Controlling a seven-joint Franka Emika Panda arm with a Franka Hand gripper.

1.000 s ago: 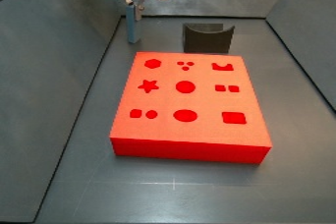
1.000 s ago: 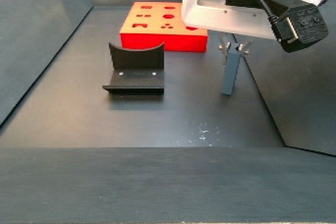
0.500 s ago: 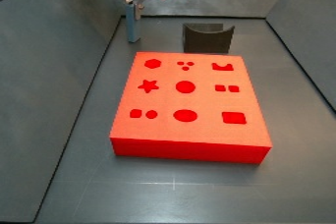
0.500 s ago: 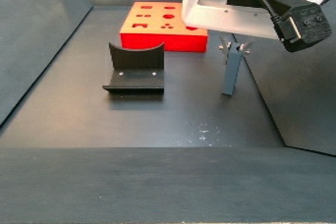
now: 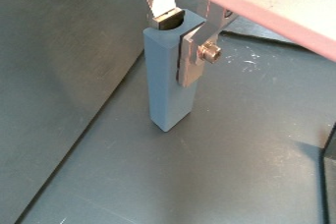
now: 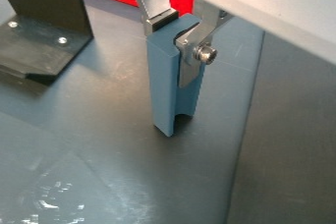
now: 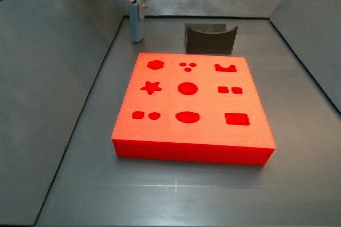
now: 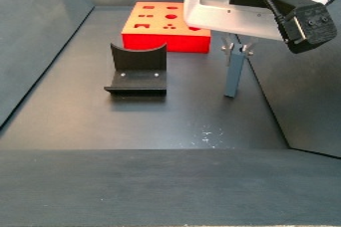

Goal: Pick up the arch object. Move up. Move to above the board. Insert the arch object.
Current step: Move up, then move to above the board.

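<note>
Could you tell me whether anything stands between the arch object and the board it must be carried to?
Nothing visible does. The gripper is at the top of the upright arch object, which stands on the floor. The fixture stands off to one side of the board.

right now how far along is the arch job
Early. Done: the gripper has its fingers either side of the top of the arch object, seen in both wrist views. In hand: the grasp; the piece stands upright, its foot seemingly on the floor in a side view, so no lift shows. Left: moving up, crossing to the board, and inserting into the arch cut-out, which is empty.
</note>
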